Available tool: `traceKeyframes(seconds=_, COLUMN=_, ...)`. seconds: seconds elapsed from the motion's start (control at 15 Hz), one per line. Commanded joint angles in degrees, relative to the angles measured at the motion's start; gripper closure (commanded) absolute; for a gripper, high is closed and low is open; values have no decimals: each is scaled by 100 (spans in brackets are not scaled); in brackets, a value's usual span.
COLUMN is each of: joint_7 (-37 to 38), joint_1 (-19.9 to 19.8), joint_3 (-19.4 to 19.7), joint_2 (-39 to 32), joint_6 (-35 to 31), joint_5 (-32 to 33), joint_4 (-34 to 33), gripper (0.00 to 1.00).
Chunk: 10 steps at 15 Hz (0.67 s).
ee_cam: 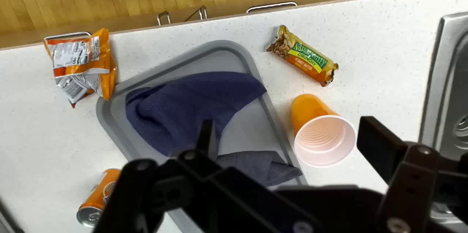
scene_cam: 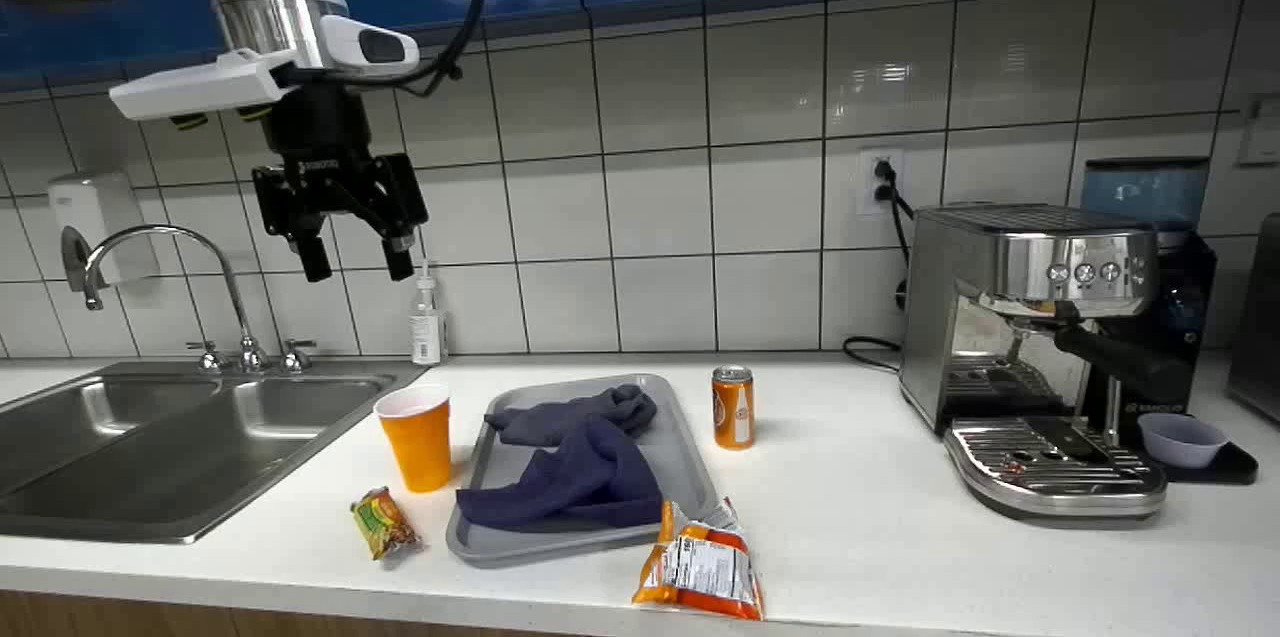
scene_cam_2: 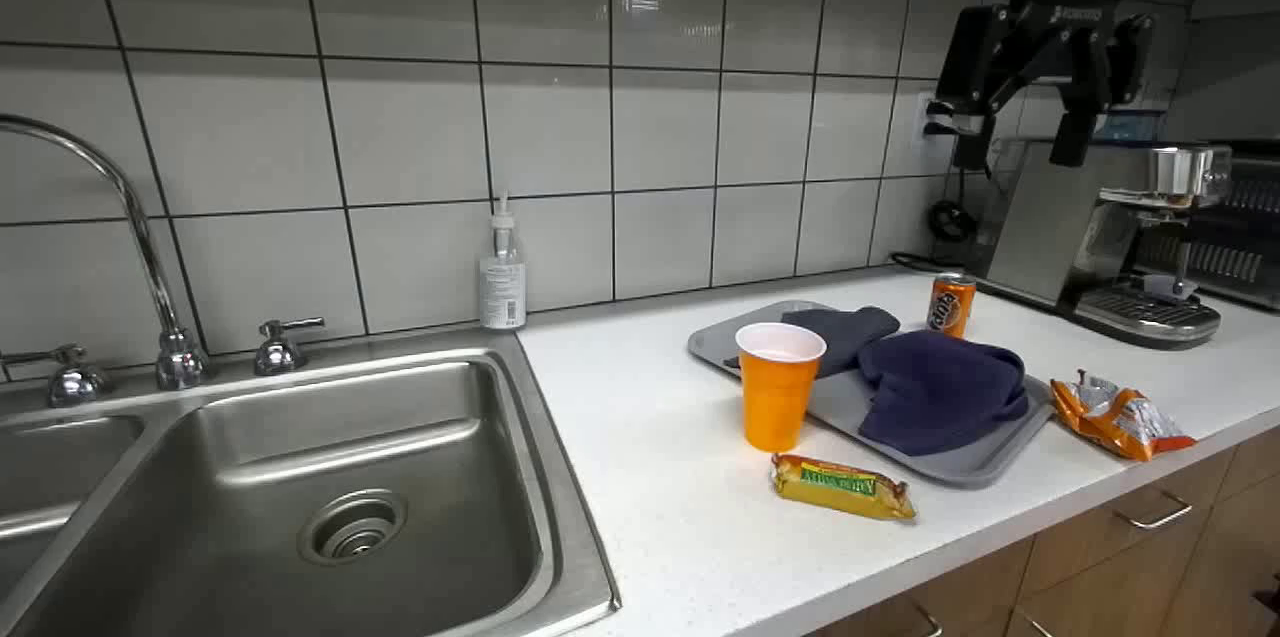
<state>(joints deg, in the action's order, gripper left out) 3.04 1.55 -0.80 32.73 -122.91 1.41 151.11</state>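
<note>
Fingers (ee_cam: 381, 145) on the gripper (scene_cam: 357, 263) are spread wide apart, and the whole thing is hanging up in the air over the counter (scene_cam: 860, 537). From the wrist view the cup (ee_cam: 325, 139) shows up between them, but it's way down below, standing upright on the counter. Right next to that is the tray (ee_cam: 248, 127) with two cloths on it: a navy towel (scene_cam: 590, 477) bunched toward the front and a gray towel (scene_cam: 570, 419) crumpled behind it. The bar (ee_cam: 307, 59) lies near the cup, closer to the counter's front edge. The snack bag (scene_cam: 705, 562) is at the tray's front corner, can't really tell if they touch. Across the tray from the cup there's the can (scene_cam: 733, 407), upright. Further out, you've got the sink (scene_cam_2: 420, 457) past the cup, the faucet (scene_cam_2: 181, 357) and soap bottle (scene_cam_2: 502, 287) by the tile wall (scene_cam: 660, 197), and the coffee machine (scene_cam: 1030, 257) way over past the can.
</note>
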Motion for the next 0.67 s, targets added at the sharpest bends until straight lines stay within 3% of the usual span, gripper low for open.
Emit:
traceKeyframes(seconds=0.0, joint_7=-18, joint_1=-36, joint_3=-35, joint_2=-1, joint_6=14, joint_5=-23, joint_4=-10, gripper=0)
traceKeyframes(seconds=0.6, joint_7=-14, joint_1=-60, joint_3=-30, joint_2=-8, joint_6=-221, joint_5=8, joint_4=44, gripper=0)
